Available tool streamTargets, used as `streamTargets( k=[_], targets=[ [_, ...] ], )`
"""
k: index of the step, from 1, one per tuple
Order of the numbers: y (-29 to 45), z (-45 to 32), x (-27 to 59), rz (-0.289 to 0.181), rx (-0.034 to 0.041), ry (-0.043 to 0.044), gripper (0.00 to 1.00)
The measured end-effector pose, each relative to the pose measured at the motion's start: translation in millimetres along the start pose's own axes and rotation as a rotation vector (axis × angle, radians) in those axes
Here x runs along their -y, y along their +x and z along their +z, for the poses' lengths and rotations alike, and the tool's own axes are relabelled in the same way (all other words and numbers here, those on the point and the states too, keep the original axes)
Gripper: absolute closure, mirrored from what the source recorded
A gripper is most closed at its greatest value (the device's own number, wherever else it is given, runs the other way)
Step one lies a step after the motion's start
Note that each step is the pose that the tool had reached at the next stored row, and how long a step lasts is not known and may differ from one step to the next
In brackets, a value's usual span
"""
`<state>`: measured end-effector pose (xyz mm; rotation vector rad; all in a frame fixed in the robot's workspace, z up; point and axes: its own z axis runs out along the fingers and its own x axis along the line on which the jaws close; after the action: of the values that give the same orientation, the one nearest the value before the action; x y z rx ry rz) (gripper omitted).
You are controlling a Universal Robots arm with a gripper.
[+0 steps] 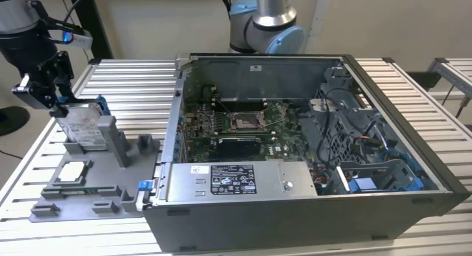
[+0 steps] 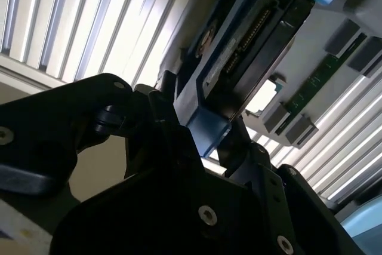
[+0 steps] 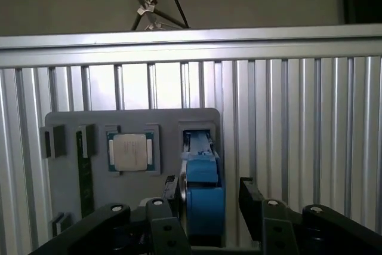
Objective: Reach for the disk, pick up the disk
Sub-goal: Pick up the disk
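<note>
Exterior view high, wide over table (image 1: 132, 79); both wrist views close behind pincer (image 3: 209, 192), sharing disk (image 3: 203, 174), grey tray (image 3: 167, 123).

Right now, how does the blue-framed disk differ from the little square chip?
The disk stands on edge in its slot; the chip lies flat. The disk is larger, with a blue bracket; the chip is a small silver square. The gripper straddles the disk, not the chip. Both sit on the grey tray.

Blue-framed silver disk (image 1: 83, 126), on edge
</note>
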<state>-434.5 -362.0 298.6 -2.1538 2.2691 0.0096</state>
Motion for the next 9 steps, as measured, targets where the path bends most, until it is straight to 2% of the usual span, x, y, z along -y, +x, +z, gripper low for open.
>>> streamTargets(
  k=[9],
  targets=[
    [-1.2,0.6,0.0,0.000,0.0000,0.0000,0.00]
  ],
)
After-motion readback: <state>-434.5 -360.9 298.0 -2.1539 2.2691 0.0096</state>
